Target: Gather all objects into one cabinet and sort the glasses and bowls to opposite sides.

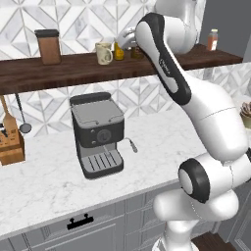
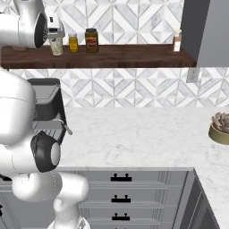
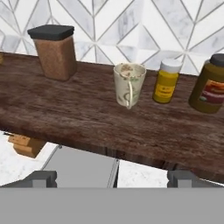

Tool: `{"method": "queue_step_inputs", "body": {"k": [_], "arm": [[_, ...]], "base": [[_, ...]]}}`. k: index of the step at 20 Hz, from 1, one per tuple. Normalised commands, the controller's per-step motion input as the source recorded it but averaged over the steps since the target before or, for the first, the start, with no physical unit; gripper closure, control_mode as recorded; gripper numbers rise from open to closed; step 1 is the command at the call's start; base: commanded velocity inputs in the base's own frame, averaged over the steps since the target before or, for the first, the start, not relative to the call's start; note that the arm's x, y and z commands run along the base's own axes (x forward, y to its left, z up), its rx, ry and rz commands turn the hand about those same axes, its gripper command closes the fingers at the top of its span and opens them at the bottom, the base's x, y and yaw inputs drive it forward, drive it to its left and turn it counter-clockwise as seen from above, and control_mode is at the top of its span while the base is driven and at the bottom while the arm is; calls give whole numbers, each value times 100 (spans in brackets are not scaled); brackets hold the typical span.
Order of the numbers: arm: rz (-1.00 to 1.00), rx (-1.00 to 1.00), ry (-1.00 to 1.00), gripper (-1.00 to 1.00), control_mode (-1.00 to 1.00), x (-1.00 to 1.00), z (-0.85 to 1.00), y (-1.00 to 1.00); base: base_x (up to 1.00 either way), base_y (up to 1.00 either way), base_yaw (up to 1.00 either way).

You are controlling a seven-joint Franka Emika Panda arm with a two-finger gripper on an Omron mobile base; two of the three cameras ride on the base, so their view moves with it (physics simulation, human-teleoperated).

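The pincer [image 3: 111, 178] hangs wide apart and empty, just in front of the dark wooden shelf [image 3: 78, 116]. The cream mug [image 3: 129, 84] stands upright on that shelf, handle toward the camera, between a brown canister [image 3: 54, 51] on its left and a yellow jar [image 3: 166, 81] on its right. An espresso machine [image 1: 97, 134] sits below on the bench [image 1: 44, 181].

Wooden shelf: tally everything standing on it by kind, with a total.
Mugs: 1, the cream mug.
Dark-lidded canisters: 1, the brown canister.
Jars: 2, the small yellow jar and the larger brown jar.
Bottles: 1, the orange bottle at the far right end.
Total: 5 on the wooden shelf.
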Motion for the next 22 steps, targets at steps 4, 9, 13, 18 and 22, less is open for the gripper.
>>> {"method": "queue_step_inputs", "body": {"k": [4, 9, 13, 18, 22], "arm": [[0, -2, -8, -100, -100, 49, 0, 0], [5, -2, -6, -100, -100, 3, -7, -1], [14, 0, 0, -100, -100, 0, -24, 0], [12, 0, 3, -100, -100, 33, -12, -2], [3, 0, 18, -100, -100, 47, 11, 1]], "base": [[0, 0, 0], [0, 0, 0], [0, 0, 0], [0, 0, 0], [0, 0, 0]]}}
